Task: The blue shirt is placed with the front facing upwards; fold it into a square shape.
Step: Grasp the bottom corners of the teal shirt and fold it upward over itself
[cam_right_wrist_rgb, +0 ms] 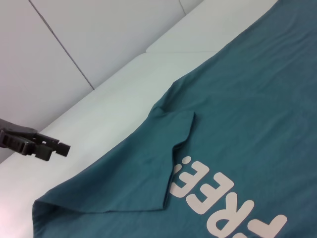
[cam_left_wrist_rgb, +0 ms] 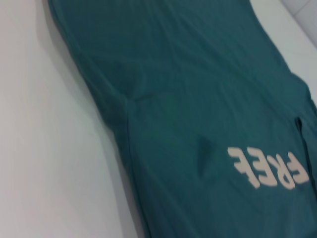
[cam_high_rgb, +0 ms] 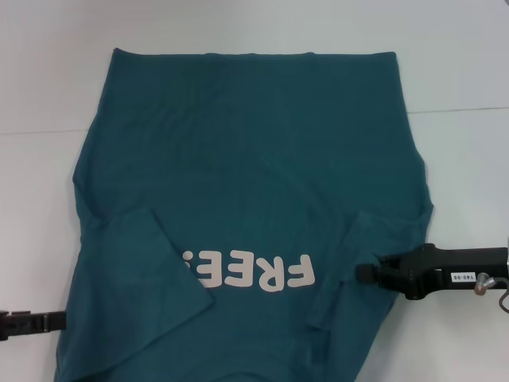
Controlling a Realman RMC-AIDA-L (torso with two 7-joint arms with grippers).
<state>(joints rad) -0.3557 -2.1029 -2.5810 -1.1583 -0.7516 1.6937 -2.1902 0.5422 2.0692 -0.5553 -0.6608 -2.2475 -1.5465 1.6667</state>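
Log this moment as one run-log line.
blue shirt: face-up, both sleeves folded in | right gripper: over right sleeve | left gripper: beside shirt's left edge

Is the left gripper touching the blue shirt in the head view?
No. The left gripper hovers above the white table, its tip lined up with the blue shirt's left edge.

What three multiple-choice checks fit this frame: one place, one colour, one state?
1. Where is the right gripper?
A. Over the blue shirt
B. On bare table
C. Out of view

2. What colour is the lettering?
A. Yellow
B. Cream
C. Black

3. How do the sleeves lie?
A. Both spread outward
B. One in, one out
C. Both folded inward

Key: 1 A, its tip sits over the right-side sleeve, while the left gripper waits at the shirt's left edge. 2 B, pale "FREE" on teal. 3 C, both flaps overlap the chest.
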